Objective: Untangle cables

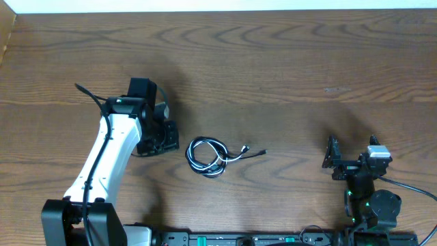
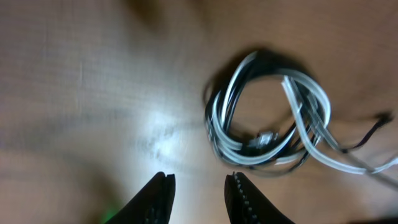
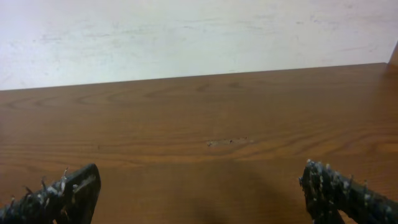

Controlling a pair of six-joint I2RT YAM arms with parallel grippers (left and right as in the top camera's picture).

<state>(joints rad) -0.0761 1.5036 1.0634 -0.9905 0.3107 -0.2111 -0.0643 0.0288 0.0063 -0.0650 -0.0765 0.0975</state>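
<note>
Surface (image 1: 287, 68): brown wood grain; it carries everything we describe.
Cables (image 2: 219, 130): white and black cords wound into one loose coil, lying flat, with thin free ends trailing toward 3 o'clock.
Left end effector (image 2: 199, 190): released and empty, its fingers narrowly parted over bare wood. The coil lies at its 1 o'clock in the wrist view.
Right end effector (image 3: 200, 177): spread wide and empty, well apart at the coil's 3 o'clock.
Step in hand: we judge this to be the approach to a grasp; no cord is separated.
Next move: it calls for straddling one strand at the coil's edge, so that a pull frees a single cord.
</note>
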